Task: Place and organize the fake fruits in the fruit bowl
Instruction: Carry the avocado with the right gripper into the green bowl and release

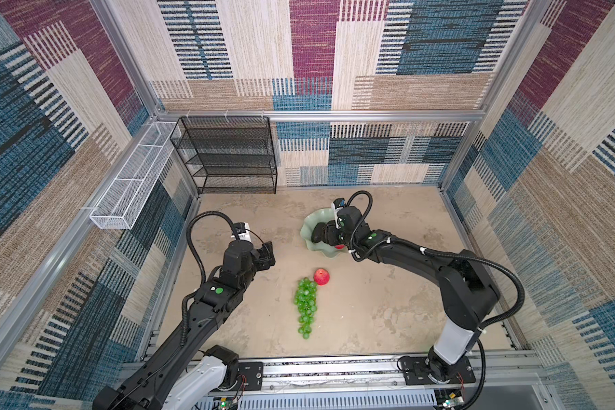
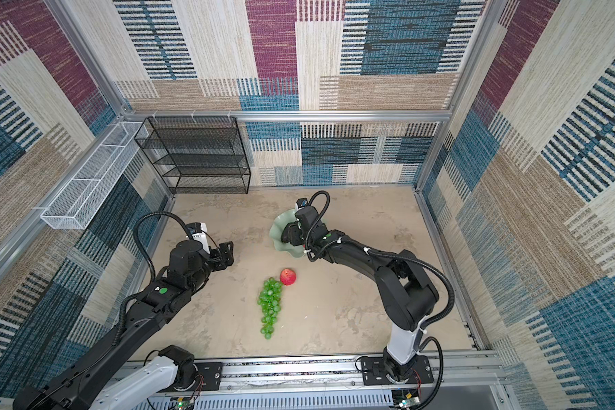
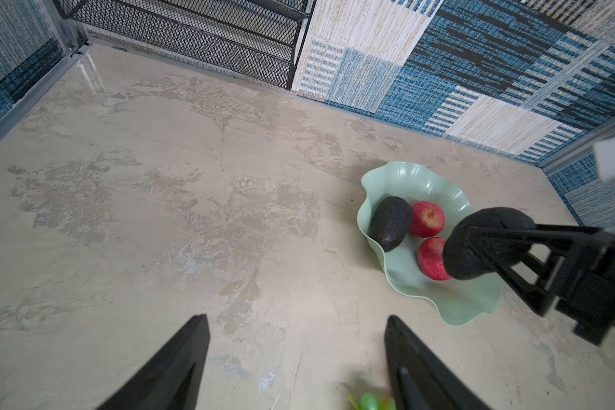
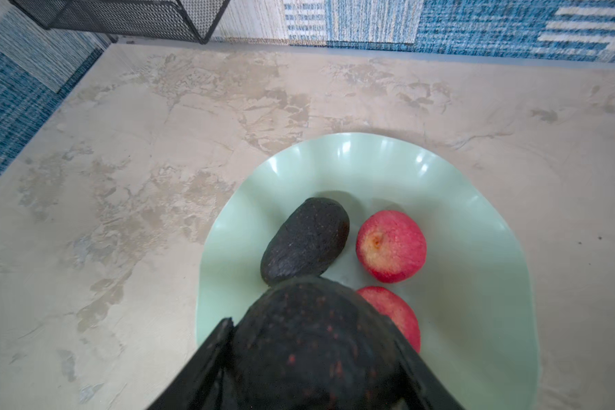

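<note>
Beige mottled desk (image 1: 387, 301); black mesh rack (image 1: 228, 156) at the back-left corner, hung on the wall just above the desk.

Fruit bowl (image 1: 308, 227) sits mid-desk twd the back and holds 3 fruits.

Grapes (image 1: 305, 305) lie flat on the desk in front of the bowl, well apart from it. Long axis runs back-to-front: wide end twd the bowl, thin tip twd the arm bases.

Left tool (image 3: 295, 319) hangs over bare desk left of the bowl, jaws spread wide, nothing betw them.

Right tool (image 4: 313, 340) is over the bowl, clamped on the held avocado (image 4: 309, 312), one finger each side. The fruit's end pokes out past the fingertips, above the bowl contents.

Resting avocado (image 4: 306, 241) lies on its side in the bowl, long axis along the wall nearest the left arm.

Bowl apple (image 4: 391, 241) is just beside it. Second bowl apple (image 4: 398, 316) is half hidden under the held avocado.

Loose apple (image 1: 321, 277) is on the desk at the grapes' wide end; touching or not, can't tell.
</note>
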You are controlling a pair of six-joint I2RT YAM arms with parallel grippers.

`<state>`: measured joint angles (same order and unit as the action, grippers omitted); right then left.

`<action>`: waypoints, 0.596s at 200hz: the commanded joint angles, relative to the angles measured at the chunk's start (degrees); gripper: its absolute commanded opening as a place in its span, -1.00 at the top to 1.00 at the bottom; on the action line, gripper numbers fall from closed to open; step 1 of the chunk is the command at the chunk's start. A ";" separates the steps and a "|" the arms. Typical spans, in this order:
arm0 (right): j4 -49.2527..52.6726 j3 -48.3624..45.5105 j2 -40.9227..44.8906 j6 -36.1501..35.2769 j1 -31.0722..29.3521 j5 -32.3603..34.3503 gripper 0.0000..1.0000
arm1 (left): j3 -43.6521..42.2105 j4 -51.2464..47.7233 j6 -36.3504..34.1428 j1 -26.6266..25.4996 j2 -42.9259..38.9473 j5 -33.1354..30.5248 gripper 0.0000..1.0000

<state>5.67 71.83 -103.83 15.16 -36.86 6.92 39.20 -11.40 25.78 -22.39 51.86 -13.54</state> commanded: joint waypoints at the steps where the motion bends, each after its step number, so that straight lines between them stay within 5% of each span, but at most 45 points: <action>1: -1.19 1.71 -2.58 -1.37 0.83 -4.36 -0.04 | -0.61 -0.65 1.01 0.54 -0.87 -1.15 -0.62; 48: -0.51 2.17 -6.24 1.38 2.90 -10.51 -0.08 | -0.28 -0.38 0.78 1.30 -0.06 -0.36 -0.63; 119: 0.09 1.68 -1.69 0.69 4.43 -10.11 -0.66 | 0.59 0.57 1.07 1.91 2.32 1.34 -0.63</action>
<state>6.48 73.10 -108.18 16.47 -32.62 -4.45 39.27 -11.97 25.91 -20.62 53.82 -13.08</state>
